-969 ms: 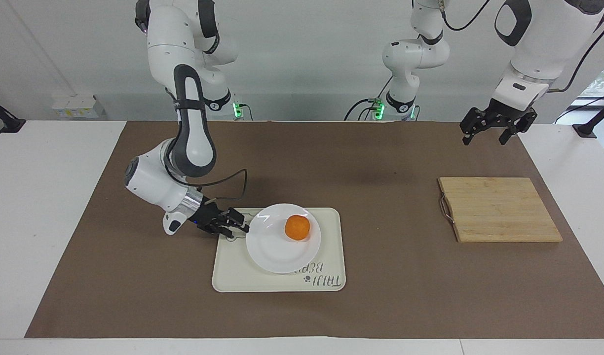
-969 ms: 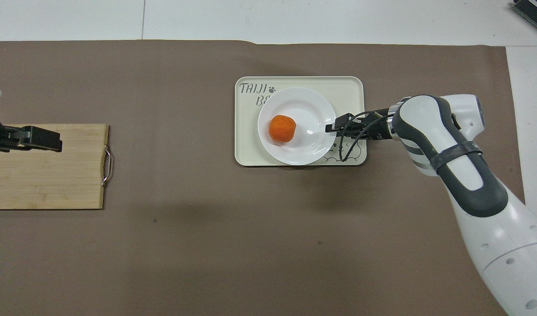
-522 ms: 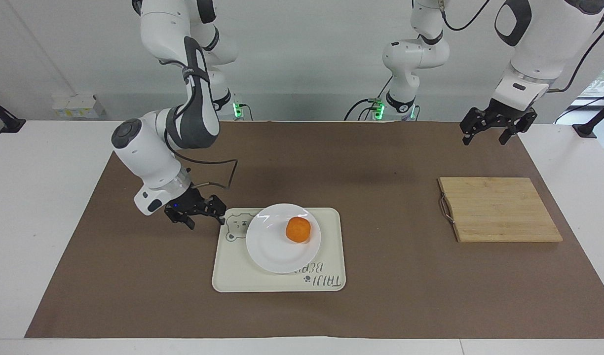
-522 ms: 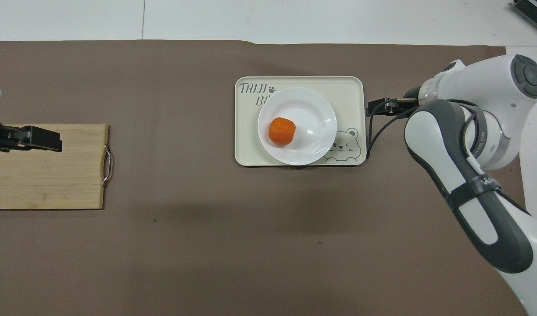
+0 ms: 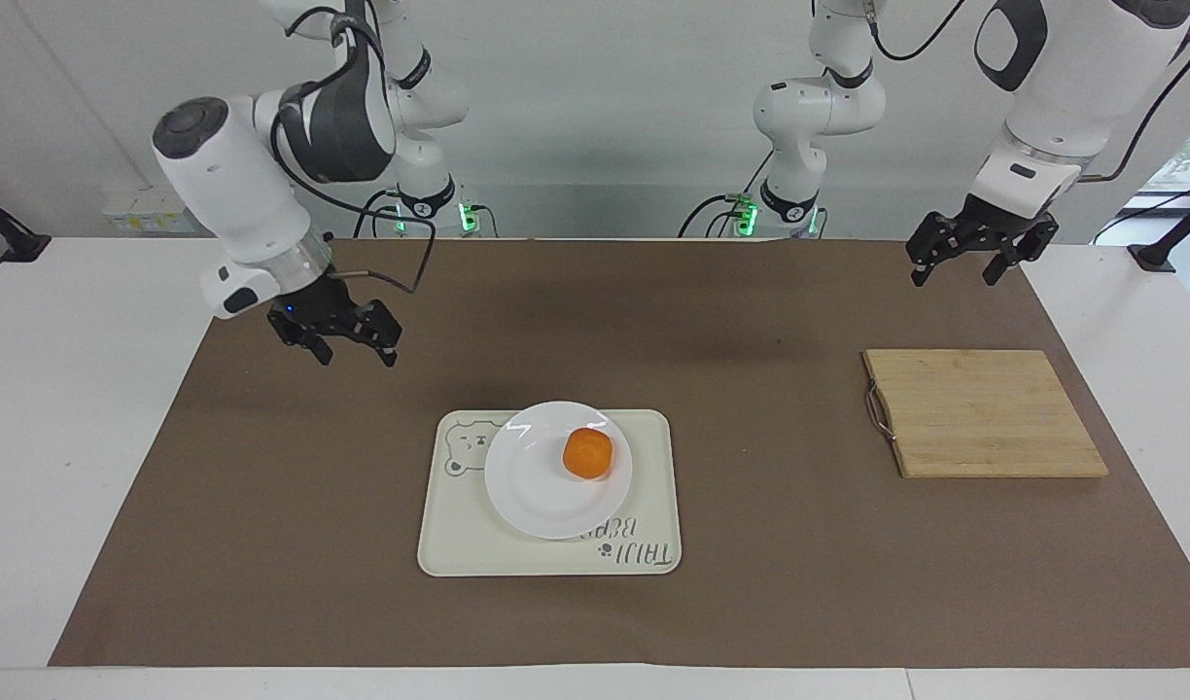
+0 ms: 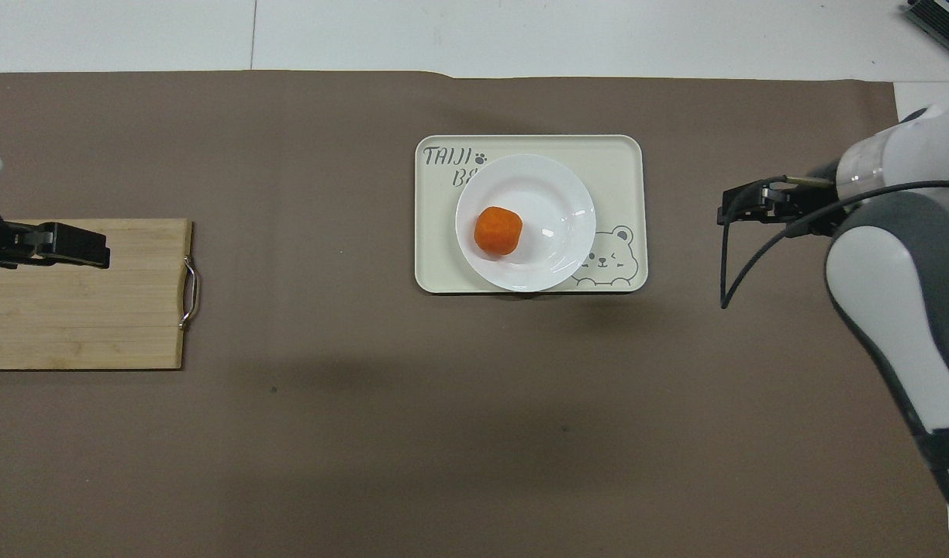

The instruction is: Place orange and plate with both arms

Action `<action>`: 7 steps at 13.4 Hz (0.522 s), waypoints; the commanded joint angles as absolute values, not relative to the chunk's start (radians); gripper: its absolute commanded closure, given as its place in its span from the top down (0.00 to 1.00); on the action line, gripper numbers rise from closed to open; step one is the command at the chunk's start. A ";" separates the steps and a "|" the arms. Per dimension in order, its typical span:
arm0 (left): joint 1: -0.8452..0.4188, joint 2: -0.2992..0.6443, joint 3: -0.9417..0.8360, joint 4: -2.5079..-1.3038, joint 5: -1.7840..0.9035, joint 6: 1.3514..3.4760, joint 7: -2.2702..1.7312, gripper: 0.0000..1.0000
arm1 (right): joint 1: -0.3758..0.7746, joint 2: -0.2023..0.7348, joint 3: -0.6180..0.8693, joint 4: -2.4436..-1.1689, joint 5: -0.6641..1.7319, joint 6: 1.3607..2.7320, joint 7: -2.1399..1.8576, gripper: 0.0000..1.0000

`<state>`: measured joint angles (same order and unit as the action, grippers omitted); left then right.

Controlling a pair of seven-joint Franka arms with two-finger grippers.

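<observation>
The orange (image 5: pixel 587 453) sits on the white plate (image 5: pixel 537 491), and the plate rests on a cream tray (image 5: pixel 459 544) near the table's middle. In the overhead view the orange (image 6: pixel 498 229) lies on the plate (image 6: pixel 552 194), a little toward the left arm's end of its middle. My right gripper (image 5: pixel 355 356) is open, empty and raised over the brown mat toward the right arm's end, clear of the tray; it also shows in the overhead view (image 6: pixel 726 213). My left gripper (image 5: pixel 955 275) is open and empty, and waits in the air by the cutting board (image 5: pixel 984 413).
The cream tray (image 6: pixel 622 155) has a bear drawing and lettering. A wooden cutting board (image 6: pixel 79 318) with a metal handle lies at the left arm's end. A brown mat (image 5: pixel 751 544) covers most of the white table.
My right gripper has let go of the plate's rim, risen and drawn back toward the right arm's end. The plate, orange and left arm have not moved.
</observation>
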<state>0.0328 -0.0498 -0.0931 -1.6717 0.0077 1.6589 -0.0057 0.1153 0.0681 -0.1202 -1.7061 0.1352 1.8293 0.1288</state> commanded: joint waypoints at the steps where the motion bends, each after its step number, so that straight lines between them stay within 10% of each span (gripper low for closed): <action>1: 0.038 -0.072 -0.095 -1.697 0.014 1.660 -0.015 1.00 | 0.083 -0.018 -0.115 -1.723 0.060 1.761 0.102 1.00; 7: 0.028 -0.074 -0.098 -1.697 0.002 1.655 -0.008 1.00 | 0.066 -0.040 -0.134 -1.508 0.011 1.495 0.051 1.00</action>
